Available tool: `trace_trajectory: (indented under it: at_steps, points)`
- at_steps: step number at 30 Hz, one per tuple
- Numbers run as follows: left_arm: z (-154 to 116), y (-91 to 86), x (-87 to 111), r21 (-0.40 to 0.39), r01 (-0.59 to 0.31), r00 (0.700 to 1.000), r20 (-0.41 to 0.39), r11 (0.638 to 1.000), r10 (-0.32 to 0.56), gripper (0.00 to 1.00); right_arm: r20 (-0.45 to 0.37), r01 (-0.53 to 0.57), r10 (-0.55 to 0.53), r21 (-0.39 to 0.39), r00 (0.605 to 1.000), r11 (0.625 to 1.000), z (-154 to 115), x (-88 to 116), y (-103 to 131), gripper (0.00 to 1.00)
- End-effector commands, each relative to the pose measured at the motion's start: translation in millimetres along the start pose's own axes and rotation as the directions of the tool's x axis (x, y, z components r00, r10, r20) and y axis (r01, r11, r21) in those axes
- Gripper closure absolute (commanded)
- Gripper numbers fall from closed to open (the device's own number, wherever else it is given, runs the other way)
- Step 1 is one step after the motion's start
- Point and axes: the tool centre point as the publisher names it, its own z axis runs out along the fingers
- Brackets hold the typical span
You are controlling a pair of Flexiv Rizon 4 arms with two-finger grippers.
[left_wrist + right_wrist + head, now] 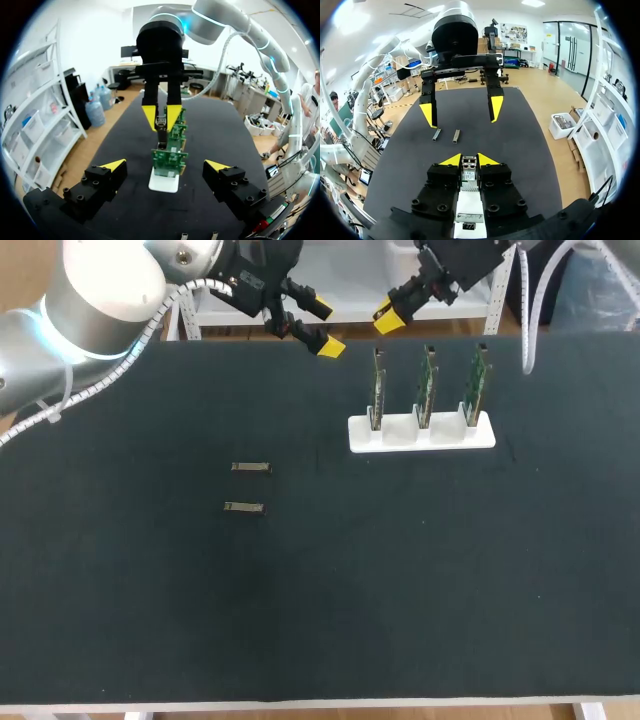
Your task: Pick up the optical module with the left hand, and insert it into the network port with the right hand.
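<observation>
My right gripper [386, 317] hangs over the table's far edge, behind the leftmost of three upright green boards [378, 390] in a white holder [420, 434]. It is shut on a small metal optical module [469, 170], which the left wrist view also shows between its yellow tips [161, 124]. My left gripper [325, 327] hangs open and empty just to the left, facing the right gripper across a small gap. Two more optical modules [250, 468] [243, 507] lie flat on the black mat at left of centre, seen beyond the left gripper in the right wrist view [436, 135] [456, 136].
The black mat [400, 590] covers the whole table. The white holder with its boards stands at the back right of centre. The left arm's grey body [90, 300] leans in over the far left corner.
</observation>
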Motion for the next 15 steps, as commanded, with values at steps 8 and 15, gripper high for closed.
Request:
trace_trajectory:
  at_steps: [8,15]
  points:
    - [-0.2,-0.8,0.0,-0.002,0.000,1.000,-0.002,1.000,0.000,0.00,0.003,0.008,-0.008,-0.455,1.000,0.890,2.1,-3.1,-5.8,1.00]
    - [-0.2,-0.8,0.0,-0.002,0.000,1.000,-0.002,1.000,0.000,0.00,0.001,0.007,-0.007,-0.452,1.000,0.892,1.3,-3.5,-4.3,1.00]
